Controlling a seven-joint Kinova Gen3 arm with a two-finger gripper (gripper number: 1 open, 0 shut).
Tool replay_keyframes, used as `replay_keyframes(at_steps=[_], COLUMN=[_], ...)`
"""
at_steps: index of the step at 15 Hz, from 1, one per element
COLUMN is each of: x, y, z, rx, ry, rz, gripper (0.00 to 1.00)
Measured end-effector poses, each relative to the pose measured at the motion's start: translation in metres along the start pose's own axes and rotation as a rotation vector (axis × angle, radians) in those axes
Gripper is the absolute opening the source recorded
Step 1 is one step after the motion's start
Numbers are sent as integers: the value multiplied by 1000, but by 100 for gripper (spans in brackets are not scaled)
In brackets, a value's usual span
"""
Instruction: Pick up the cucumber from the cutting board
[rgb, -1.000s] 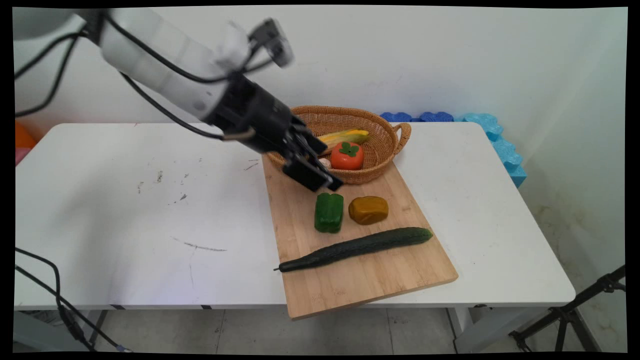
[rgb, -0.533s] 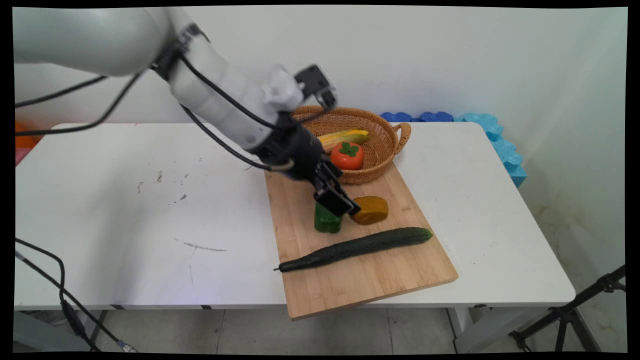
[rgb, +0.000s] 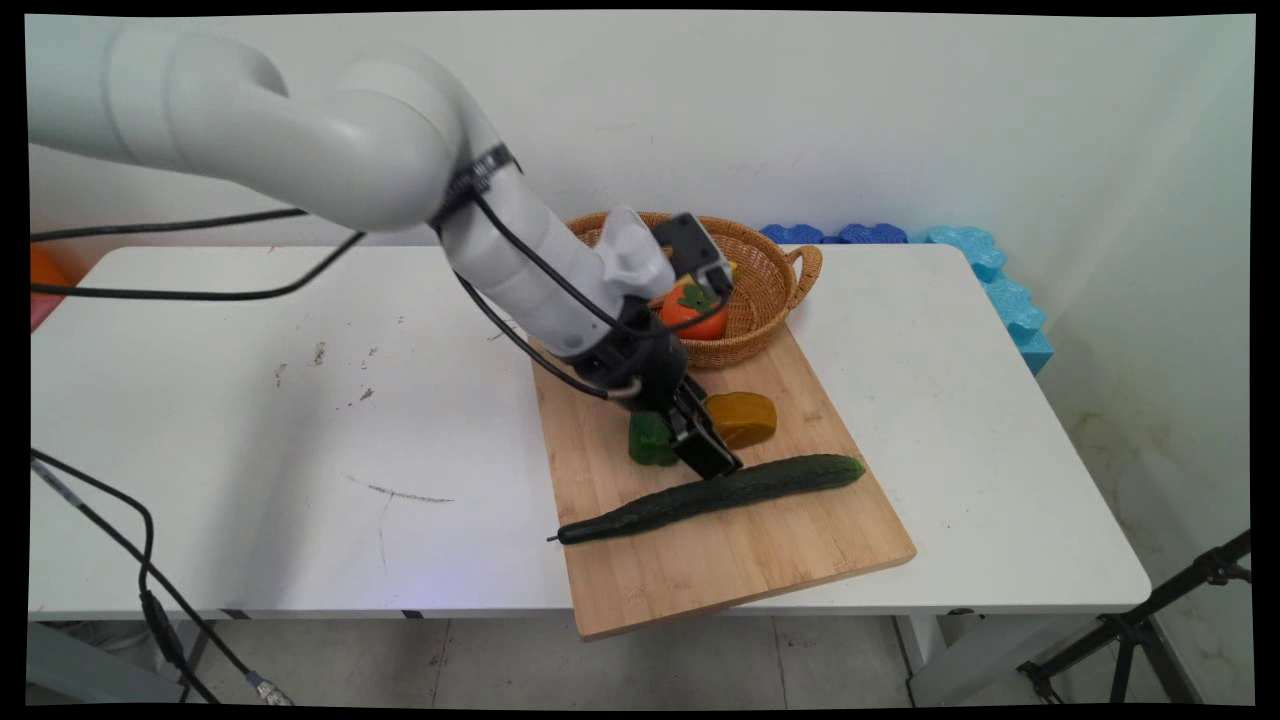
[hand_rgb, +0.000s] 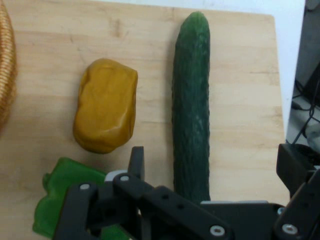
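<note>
A long dark green cucumber (rgb: 710, 495) (hand_rgb: 191, 105) lies across a wooden cutting board (rgb: 730, 565) (hand_rgb: 240, 75). My gripper (rgb: 716, 464) (hand_rgb: 215, 167) is open and sits low over the cucumber's middle, with one finger on each side of it in the hand view. A green pepper (rgb: 648, 441) (hand_rgb: 60, 197) lies just behind the gripper, partly hidden by it. Next to the pepper is a yellow-brown lump (rgb: 742, 419) (hand_rgb: 106, 105). The gripper holds nothing.
A wicker basket (rgb: 775, 270) (hand_rgb: 5, 75) stands at the board's far end and holds an orange persimmon (rgb: 698, 318); the arm hides much of it. Blue foam blocks (rgb: 990, 270) line the wall at the back right. A black tripod (rgb: 1150, 620) stands off the table's right corner.
The arm has swung down and forward from in front of the basket, past the green pepper, to the cucumber. The things on the board have not moved.
</note>
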Motion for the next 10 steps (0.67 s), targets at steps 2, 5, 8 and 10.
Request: replay_keyframes(at_steps=[2, 5, 8, 10], x=[0, 2, 3, 2], y=[0, -1, 0, 1], z=[12, 33, 50, 60], rx=[3, 7, 8, 10], ry=[-11, -30, -46, -58], rz=[5, 19, 32, 39], gripper=[100, 100, 100, 100])
